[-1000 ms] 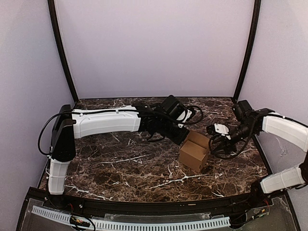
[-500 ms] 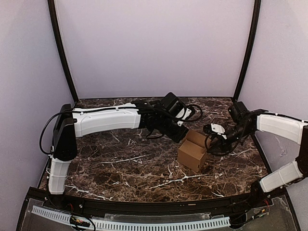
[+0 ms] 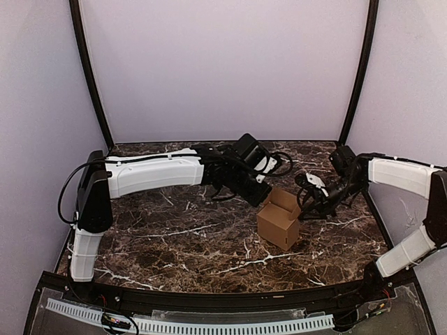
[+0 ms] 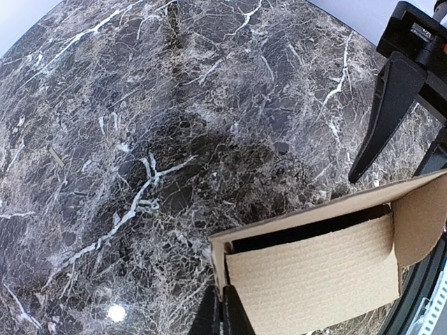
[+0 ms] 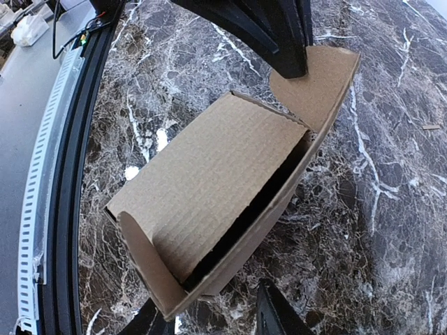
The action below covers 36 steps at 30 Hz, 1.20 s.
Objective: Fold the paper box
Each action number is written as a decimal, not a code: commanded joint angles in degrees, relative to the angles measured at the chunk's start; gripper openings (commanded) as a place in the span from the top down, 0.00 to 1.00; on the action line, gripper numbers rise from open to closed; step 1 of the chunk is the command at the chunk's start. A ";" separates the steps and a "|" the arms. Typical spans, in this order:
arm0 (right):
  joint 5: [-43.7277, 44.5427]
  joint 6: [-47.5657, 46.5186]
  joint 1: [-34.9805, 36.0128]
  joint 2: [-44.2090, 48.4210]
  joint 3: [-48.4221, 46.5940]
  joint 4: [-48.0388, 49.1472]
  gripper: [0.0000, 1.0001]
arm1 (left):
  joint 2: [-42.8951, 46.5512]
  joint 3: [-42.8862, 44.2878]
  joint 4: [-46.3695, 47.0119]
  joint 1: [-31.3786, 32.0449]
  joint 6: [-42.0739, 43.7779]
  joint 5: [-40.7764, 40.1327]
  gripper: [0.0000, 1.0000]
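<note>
With the paper box (image 3: 278,225) standing open on the right-centre of the table (image 3: 174,244), one wall edge pinched by the pressed-together jaws of the left gripper (image 4: 222,315) and its near corner straddled by the spread jaws of the right gripper (image 5: 209,306), the thin cardboard could be creased or the box tipped if a flap is pushed off-line against that pinch.

The top camera looks down on the whole table (image 3: 174,244) from behind. Both wrist cameras view the paper box (image 3: 278,223) closely, from opposite sides.
</note>
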<state>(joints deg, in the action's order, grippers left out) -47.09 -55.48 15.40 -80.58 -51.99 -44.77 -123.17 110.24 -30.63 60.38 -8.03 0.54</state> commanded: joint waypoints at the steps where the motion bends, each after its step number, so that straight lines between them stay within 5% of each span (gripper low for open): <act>1: -3.99 -0.82 -0.37 -1.16 -2.18 -1.63 0.61 | -1.28 0.18 -5.57 0.72 1.30 1.71 0.99; 12: -4.39 3.23 -0.61 0.17 -0.64 -0.08 0.52 | -1.15 0.67 -4.62 0.90 1.55 1.03 0.99; 36: -10.16 5.52 -4.67 -4.28 -2.94 -3.75 0.65 | -1.11 0.38 -3.98 2.14 2.15 -1.19 0.99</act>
<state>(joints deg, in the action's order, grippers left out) -53.52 -50.87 12.40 -83.37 -52.71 -48.16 -123.24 110.54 -30.96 61.28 -6.70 -0.99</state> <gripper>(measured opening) 0.352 0.012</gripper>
